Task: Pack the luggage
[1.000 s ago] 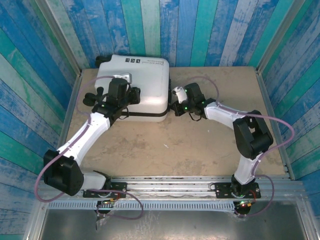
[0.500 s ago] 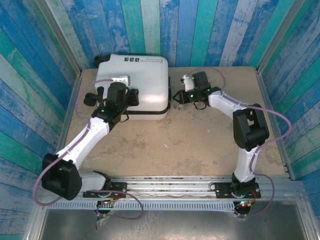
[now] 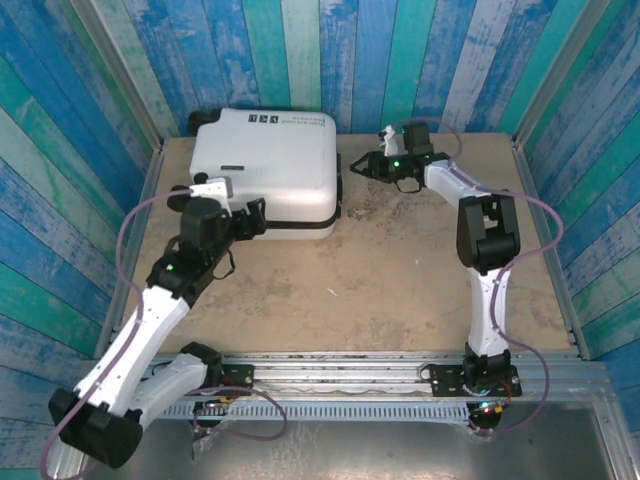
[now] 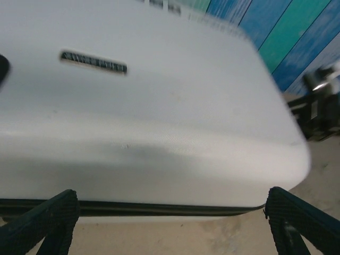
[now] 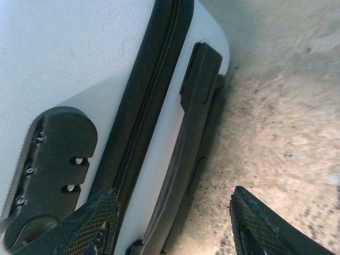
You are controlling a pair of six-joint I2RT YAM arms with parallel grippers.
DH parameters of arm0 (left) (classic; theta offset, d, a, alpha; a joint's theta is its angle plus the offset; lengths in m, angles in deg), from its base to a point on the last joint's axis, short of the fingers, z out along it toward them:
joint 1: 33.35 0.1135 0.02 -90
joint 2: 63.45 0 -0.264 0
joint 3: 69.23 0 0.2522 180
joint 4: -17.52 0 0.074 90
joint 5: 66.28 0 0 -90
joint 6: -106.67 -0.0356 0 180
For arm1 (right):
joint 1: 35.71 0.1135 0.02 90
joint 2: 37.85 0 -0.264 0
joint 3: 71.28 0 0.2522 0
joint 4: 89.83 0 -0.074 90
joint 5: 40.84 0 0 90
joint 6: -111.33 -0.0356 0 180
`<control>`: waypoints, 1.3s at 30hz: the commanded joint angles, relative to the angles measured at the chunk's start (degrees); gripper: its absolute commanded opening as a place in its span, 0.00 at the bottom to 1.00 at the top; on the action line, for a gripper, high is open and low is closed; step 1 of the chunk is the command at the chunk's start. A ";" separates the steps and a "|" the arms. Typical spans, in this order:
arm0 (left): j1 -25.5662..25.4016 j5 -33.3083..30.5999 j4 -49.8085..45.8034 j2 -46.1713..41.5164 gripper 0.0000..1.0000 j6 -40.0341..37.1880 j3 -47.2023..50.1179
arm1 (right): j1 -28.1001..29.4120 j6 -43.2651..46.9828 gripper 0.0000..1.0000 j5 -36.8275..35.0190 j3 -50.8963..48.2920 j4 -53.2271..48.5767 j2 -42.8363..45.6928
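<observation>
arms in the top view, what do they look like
The left arm and right arm are white tubes with bulky black joints, a purple cable looping along each and a green light near the wrist. Tool fingers are black, cross-hatched.

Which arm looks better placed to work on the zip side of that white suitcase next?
Right, probably. The right gripper sits open beside the luggage's right side, its camera facing the zipper and side handle. The left gripper, open too, faces the plain near edge.
</observation>
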 commanded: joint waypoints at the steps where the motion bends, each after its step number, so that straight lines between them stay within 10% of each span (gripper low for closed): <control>1: 0.01 -1.31 -3.97 -2.88 0.93 2.10 -0.31 | 0.93 -2.01 0.59 3.78 3.20 -2.05 -3.69; 5: 0.03 -2.08 -6.97 -6.64 0.99 7.58 3.08 | 2.37 -1.39 0.60 4.48 7.09 -3.72 -7.24; 13: 0.02 0.25 -5.44 -14.12 0.80 22.72 15.92 | 5.56 0.08 0.56 5.26 17.73 -8.08 -14.93; 19: 0.01 -5.96 -8.35 -12.61 0.74 26.71 18.16 | 6.59 2.71 0.27 1.65 15.56 -10.45 -13.86; 32: 0.05 -3.87 0.89 -6.26 0.70 28.61 24.00 | 8.55 7.52 0.41 -6.99 19.63 -17.92 -14.51; 39: 0.05 -4.87 -0.18 -7.34 0.69 27.73 22.53 | 10.80 9.03 0.14 -13.43 21.96 -21.51 -14.53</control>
